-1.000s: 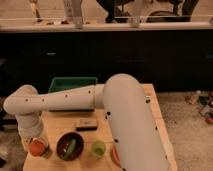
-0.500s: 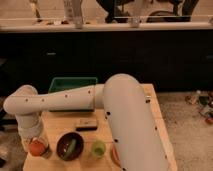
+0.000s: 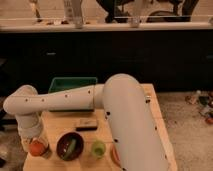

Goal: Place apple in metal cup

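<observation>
The apple (image 3: 36,147) is sitting at the front-left corner of the tabletop (image 3: 100,134), a small, round, orange-red fruit with a smooth skin, and it appears to be resting in or right on top of the metal cup (image 3: 44,150), of which only a dull grey sliver is showing beside it. In my 1 camera view, nothing has visibly shifted over the last second: the apple and my arm are holding the same spot, so I judge that the drop is at its very end or just finished.

My pincer (image 3: 29,141) is hanging directly over the apple at the end of my white, matte, tube-shaped arm; I cannot tell whether it is gripping the fruit or has let it go, since my wrist is hiding it.

Just to the right, a dark round bowl (image 3: 69,146) is holding something green, then a translucent green cup (image 3: 98,148) is standing upright. A flat dark rectangular object (image 3: 86,124) and a green bin (image 3: 73,86) are lying behind.
</observation>
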